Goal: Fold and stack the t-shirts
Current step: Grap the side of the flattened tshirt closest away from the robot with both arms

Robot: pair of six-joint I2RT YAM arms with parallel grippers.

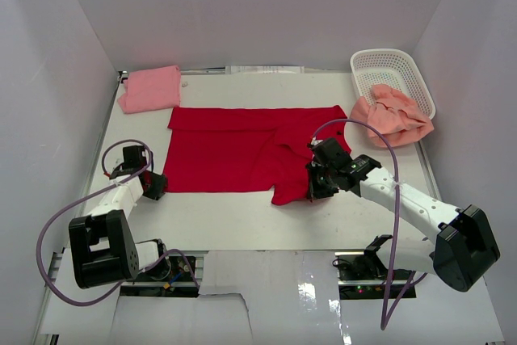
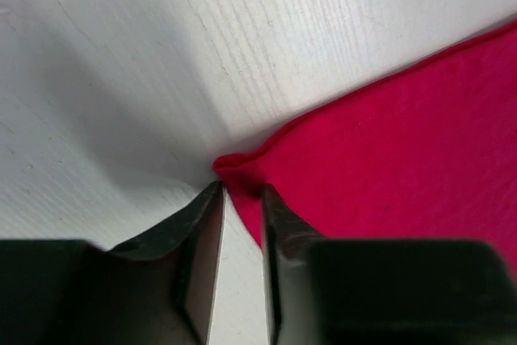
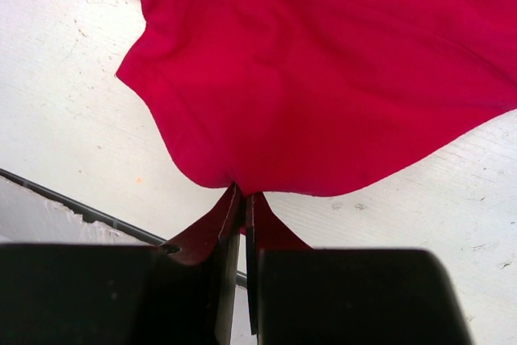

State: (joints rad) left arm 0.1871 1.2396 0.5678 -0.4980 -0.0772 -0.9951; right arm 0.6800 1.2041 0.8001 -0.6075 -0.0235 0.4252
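A bright red cloth t-shirt (image 1: 234, 151) lies spread flat across the middle of the white table (image 1: 242, 220), folded into a wide band, with one sleeve flap reaching toward the near edge on its right side. The right gripper (image 3: 244, 199) has its jaws pressed together on the edge of that flap, and red cloth bulges out on both sides of the tips. The left gripper (image 2: 241, 193) sits at the shirt's near-left corner. Its jaws stand slightly apart, bare table shows through the gap, and the crumpled corner lies loose at the tips.

A folded light pink t-shirt (image 1: 151, 89) rests at the far-left corner. A salmon-peach t-shirt (image 1: 396, 117) hangs bunched over the near rim of a white plastic lattice basket (image 1: 380, 54) at the far right.
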